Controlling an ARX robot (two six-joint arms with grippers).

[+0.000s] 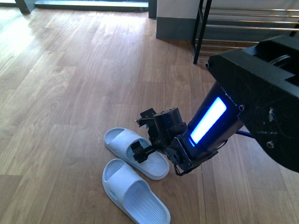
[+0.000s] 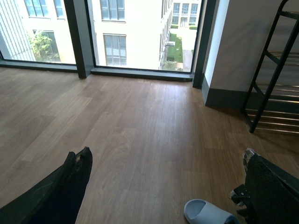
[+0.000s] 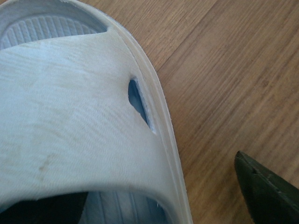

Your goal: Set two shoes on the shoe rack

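- Left claw (image 2: 166,154): parked up high, looking out over the floor (image 1: 70,93). Its two fingers are spread wide with nothing between them, so it's just keeping out of the way.
- Near slide (image 1: 135,193): light blue rubber, ribbed footbed, lying flat on the wood with its toe pointing toward the robot's left. Nothing is touching it.
- Far slide (image 1: 128,142): same pale blue, just beside its twin and roughly parallel to it. Up close the strap (image 3: 60,107) looks a bit scuffed and has a small slot by the edge.
- Right claw (image 1: 142,151): reaching down onto the far slide's strap, which is the obvious handle. One finger (image 3: 266,186) sits outside the rim with bare floor between, and the dark bit under the strap is probably the other. So I'd call it spread around the strap, not clamped yet.
- Shoe rack (image 1: 252,21): back right by the wall, well apart from both slides. No shoes on the bars I can see.
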